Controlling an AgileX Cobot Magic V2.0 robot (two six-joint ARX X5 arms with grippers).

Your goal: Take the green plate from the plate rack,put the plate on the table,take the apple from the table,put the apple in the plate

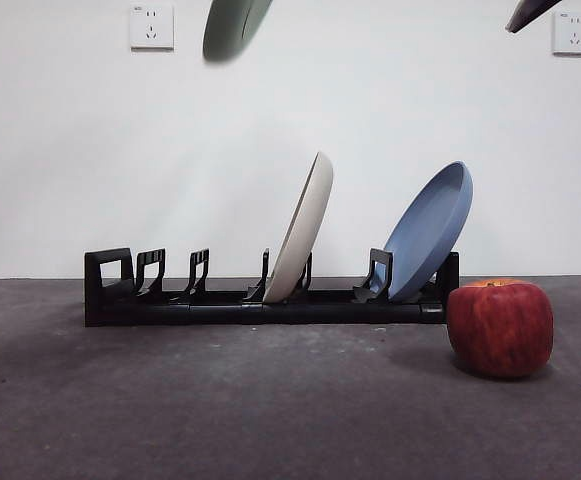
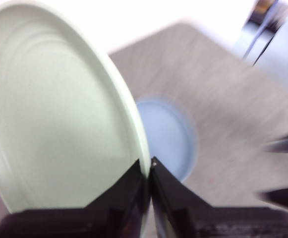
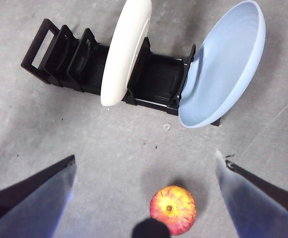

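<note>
- High above the plate rack (image 1: 270,300): left tool (image 2: 149,171) clamped on the green plate (image 2: 59,119).
- Above the apple (image 3: 173,209): right tool (image 3: 146,198), jaws spread wide.

The pale green plate (image 1: 235,27) hangs in the air, tilted on edge, above the black plate rack (image 1: 270,296) on the grey table (image 1: 220,400). The dark red apple (image 1: 500,327) sits on the table just beside the rack's end.

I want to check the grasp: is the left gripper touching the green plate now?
Touching. In the left wrist view the left gripper has its two black jaws closed on the rim of the green plate, with no gap.
</note>
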